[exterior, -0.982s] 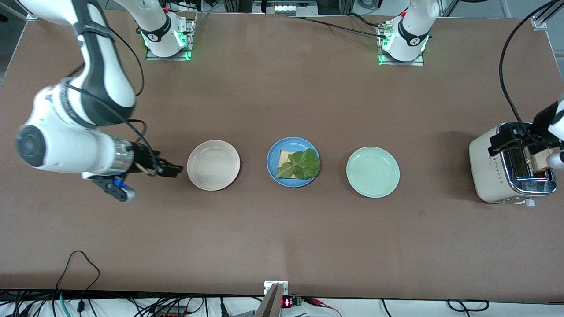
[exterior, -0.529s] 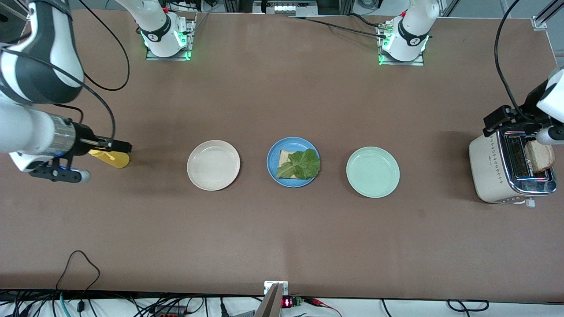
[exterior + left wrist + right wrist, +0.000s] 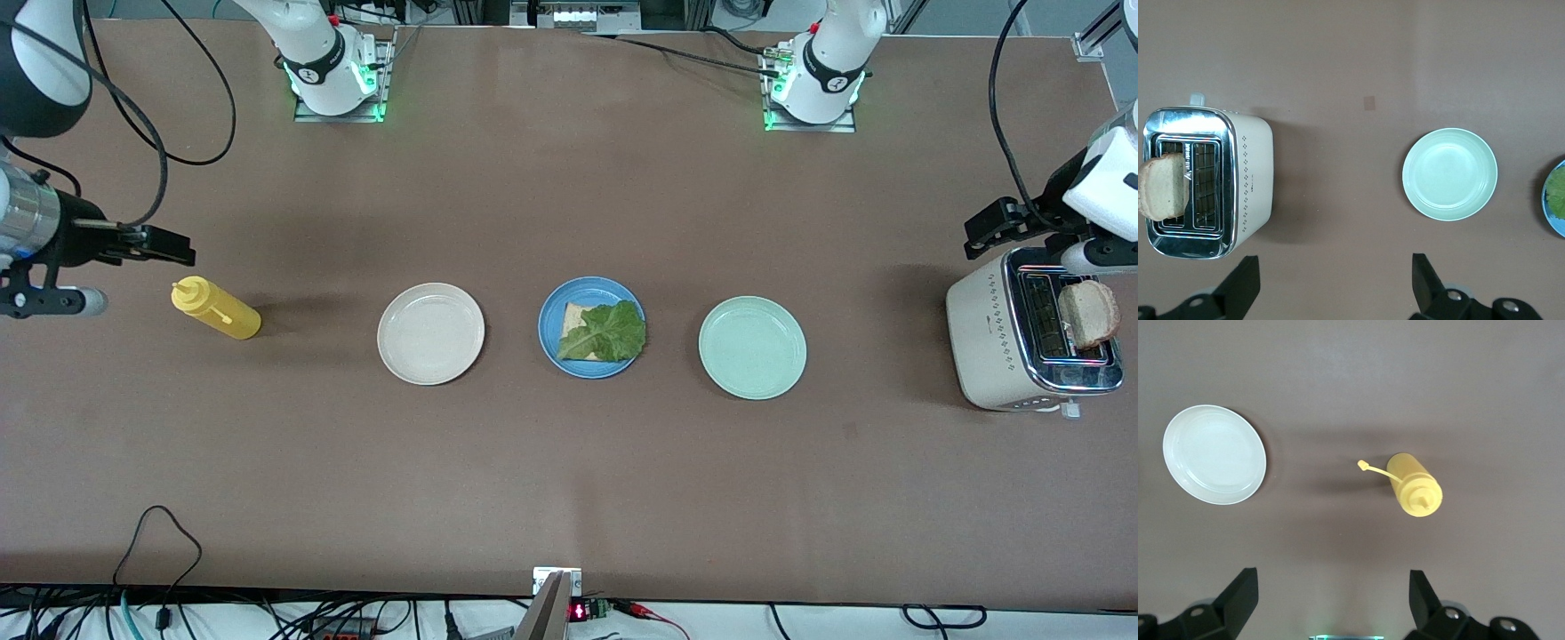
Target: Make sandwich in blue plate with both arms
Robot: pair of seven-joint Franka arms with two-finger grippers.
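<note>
From the front we see the right gripper [image 3: 169, 247] now off the mustard bottle [image 3: 216, 309], fingers released; the sandwich [image 3: 603, 332] sits unmoved in the blue plate [image 3: 552, 307].

Left wrist: the left gripper [image 3: 1336, 283] is released, raised from the toaster [image 3: 1205, 182], perhaps directly above.

Right wrist: bottle ahead of the right finger, higher in view.
</note>
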